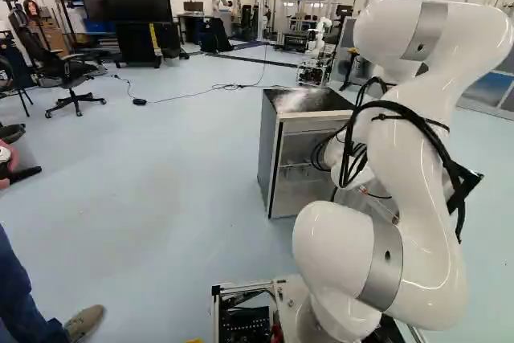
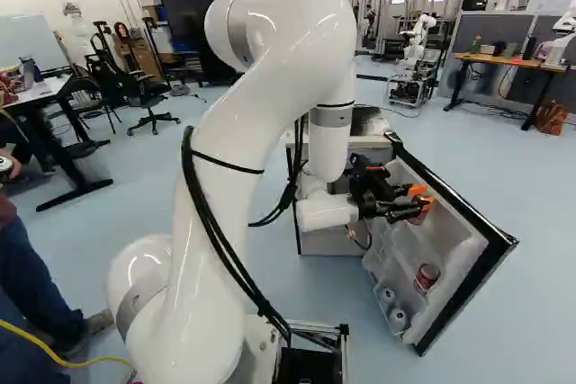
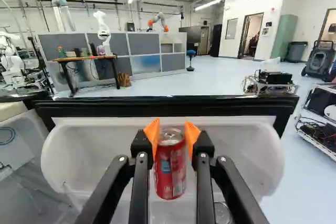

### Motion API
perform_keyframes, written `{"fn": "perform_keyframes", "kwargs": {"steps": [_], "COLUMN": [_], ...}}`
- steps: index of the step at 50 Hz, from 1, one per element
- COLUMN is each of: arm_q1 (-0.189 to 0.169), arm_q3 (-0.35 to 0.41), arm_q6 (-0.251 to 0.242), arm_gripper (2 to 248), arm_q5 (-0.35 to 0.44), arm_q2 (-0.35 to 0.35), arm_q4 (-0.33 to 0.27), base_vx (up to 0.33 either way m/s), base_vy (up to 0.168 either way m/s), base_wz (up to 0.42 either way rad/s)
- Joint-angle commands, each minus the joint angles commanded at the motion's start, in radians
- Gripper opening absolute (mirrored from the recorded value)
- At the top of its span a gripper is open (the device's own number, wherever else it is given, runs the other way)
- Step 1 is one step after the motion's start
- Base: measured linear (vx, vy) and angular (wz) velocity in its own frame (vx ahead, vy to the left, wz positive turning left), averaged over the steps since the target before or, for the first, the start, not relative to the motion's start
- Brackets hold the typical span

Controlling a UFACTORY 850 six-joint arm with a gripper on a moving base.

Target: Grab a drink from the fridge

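While the fridge (image 1: 301, 186) door (image 2: 454, 267) is standing open, the gripper (image 2: 421, 196) is clamping a red can (image 3: 170, 174) between its orange pads (image 3: 152, 139).
The pads are pressing near the can's top from both sides, and it is staying upright at the door's inner side; whether its base is touching a shelf, I cannot tell. Lower in the door, another can (image 2: 427, 276) is sitting near two pale cans (image 2: 397, 319), and the arm (image 2: 279, 69) is reaching across.
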Motion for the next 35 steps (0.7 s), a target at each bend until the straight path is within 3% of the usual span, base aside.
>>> {"fn": "perform_keyframes", "kwargs": {"steps": [3, 4, 9, 10, 14, 15, 35], "arm_q1": [0.0, 0.0, 0.001, 0.001, 0.001, 0.002, 0.004], "arm_q3": [0.02, 0.026, 0.059, 0.065, 0.091, 0.097, 0.223], "arm_q6": [0.0, 0.0, 0.0, 0.0, 0.0, 0.0, 0.0], "arm_gripper": [91, 75, 75, 54, 54, 32, 23], "arm_q5": [0.0, 0.0, 0.0, 0.0, 0.0, 0.0, 0.0], "arm_q2": [0.015, 0.019, 0.04, 0.045, 0.061, 0.065, 0.143], "arm_q4": [0.0, 0.0, 0.0, 0.0, 0.0, 0.0, 0.0], "base_vx": [0.0, 0.0, 0.0, 0.0, 0.0, 0.0, 0.0], "base_vy": [0.0, 0.0, 0.0, 0.0, 0.0, 0.0, 0.0], "base_wz": [0.0, 0.0, 0.0, 0.0, 0.0, 0.0, 0.0]}}
